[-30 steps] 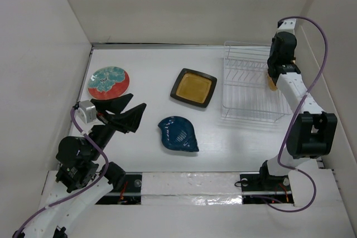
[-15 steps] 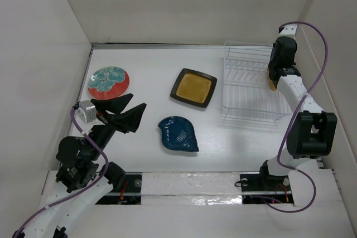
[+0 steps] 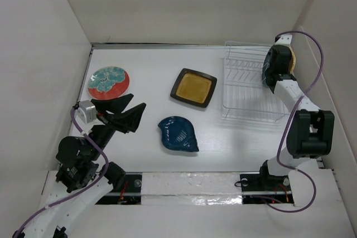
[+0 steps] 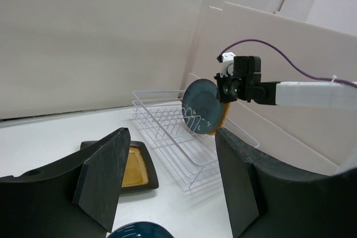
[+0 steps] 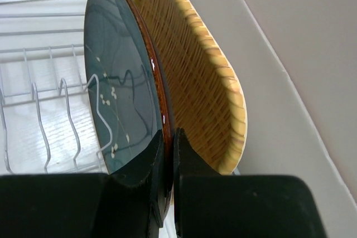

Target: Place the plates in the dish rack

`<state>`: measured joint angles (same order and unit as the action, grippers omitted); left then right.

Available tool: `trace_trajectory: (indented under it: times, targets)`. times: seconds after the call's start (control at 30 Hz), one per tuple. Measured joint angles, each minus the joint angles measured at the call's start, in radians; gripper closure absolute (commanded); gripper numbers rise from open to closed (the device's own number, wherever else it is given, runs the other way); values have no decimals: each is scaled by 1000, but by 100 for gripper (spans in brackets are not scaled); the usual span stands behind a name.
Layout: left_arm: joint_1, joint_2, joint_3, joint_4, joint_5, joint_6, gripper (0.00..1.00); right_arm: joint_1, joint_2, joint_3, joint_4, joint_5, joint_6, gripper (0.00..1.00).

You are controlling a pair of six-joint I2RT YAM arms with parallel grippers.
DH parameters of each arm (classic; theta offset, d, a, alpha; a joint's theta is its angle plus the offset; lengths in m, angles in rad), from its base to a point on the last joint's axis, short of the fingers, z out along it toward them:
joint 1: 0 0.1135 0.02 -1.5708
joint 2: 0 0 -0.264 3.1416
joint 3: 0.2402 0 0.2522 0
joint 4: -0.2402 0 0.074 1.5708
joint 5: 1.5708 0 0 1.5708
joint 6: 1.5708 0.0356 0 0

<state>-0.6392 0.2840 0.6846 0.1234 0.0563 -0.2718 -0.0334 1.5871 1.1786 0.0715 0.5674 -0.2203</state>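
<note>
At far left, the left gripper is held high, fingers spread and empty, near the floral plate. At right, the grey-teal plate is pinched by its rim in the right gripper, upright over the dish rack, just beside the orange plate. It should be lowered straight between two wires, clear of that neighbour. The right arm is stretched forward.
</note>
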Motion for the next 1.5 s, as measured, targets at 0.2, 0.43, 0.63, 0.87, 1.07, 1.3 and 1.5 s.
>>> trace_trajectory:
  times: [0.2, 0.43, 0.63, 0.87, 1.07, 1.3, 1.5]
  targets:
    - [0, 0, 0, 0, 0, 0, 55, 0, 3, -5, 8, 6, 70, 72]
    - [0, 12, 0, 1, 3, -4, 84, 0, -43, -6, 56, 20, 196, 42]
    - [0, 43, 0, 0, -4, -5, 100, 5, -147, 3, 44, 6, 333, 33]
    - [0, 120, 0, -3, -8, -3, 100, 102, -329, -48, 84, -91, 472, 83]
    - [0, 236, 0, -14, -9, 0, 100, 242, -465, -253, 166, -206, 554, 100]
    - [0, 442, 13, -29, -6, 0, 95, 347, -564, -472, 188, -392, 607, 100]
    - [8, 592, 62, -63, -8, 9, 93, 485, -634, -533, 188, -612, 640, 100]
